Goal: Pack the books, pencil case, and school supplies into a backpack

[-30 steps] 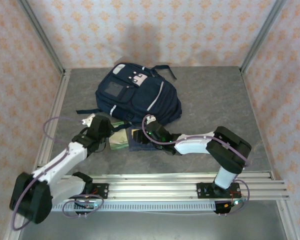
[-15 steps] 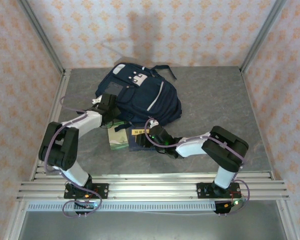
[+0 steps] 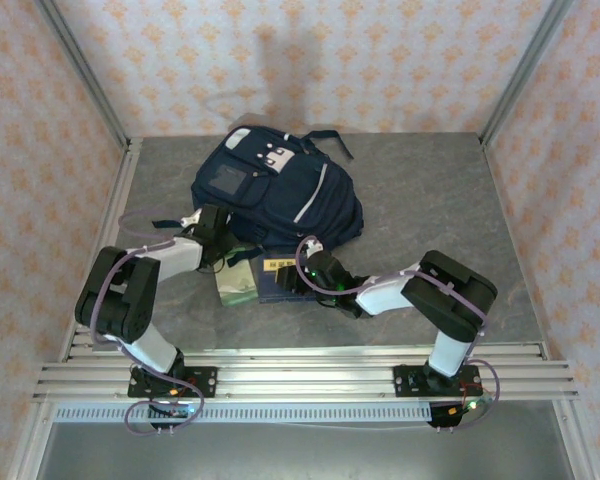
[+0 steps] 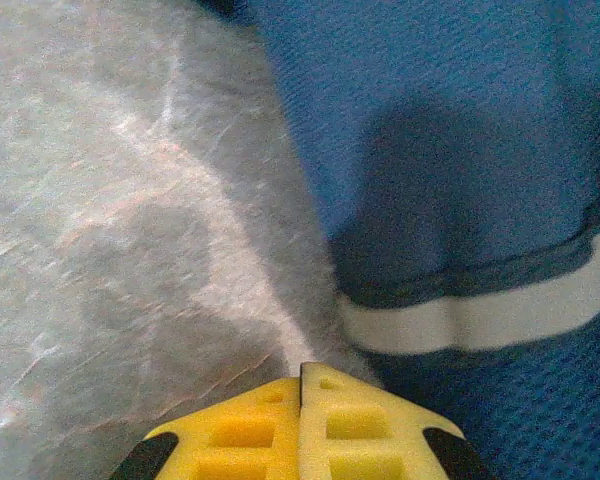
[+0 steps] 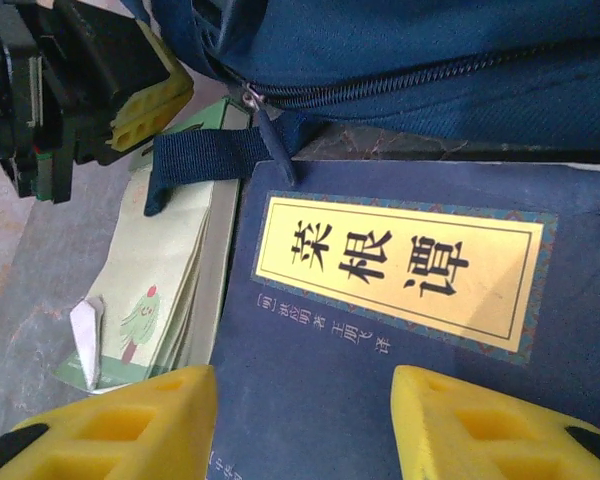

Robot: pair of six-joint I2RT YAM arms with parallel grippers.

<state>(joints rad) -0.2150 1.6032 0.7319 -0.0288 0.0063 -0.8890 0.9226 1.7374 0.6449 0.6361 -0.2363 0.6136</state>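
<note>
The navy backpack (image 3: 270, 185) lies mid-table with its zip edge toward the arms. In front of it lies a navy book (image 3: 272, 288) with a yellow label (image 5: 400, 265), and a green-edged packet (image 3: 237, 283) lies against the book's left side. My right gripper (image 3: 298, 272) hovers low over the book, open, and its yellow fingers (image 5: 130, 430) frame the cover (image 5: 310, 390) without holding it. My left gripper (image 3: 220, 235) is shut with nothing between its pads (image 4: 302, 375). It sits at the backpack's lower left edge, beside a white stripe (image 4: 480, 320).
A dark zip-pull strap (image 5: 210, 155) from the backpack (image 5: 400, 50) lies across the packet (image 5: 165, 270), close to my left gripper (image 5: 150, 100). Bare grey table (image 3: 430, 200) lies to the right and behind. Aluminium rails (image 3: 310, 375) run along the near edge.
The left arm swung from the front left up to the backpack's lower left edge and its gripper shut. The right gripper edged right over the navy book, uncovering more of its yellow label.
</note>
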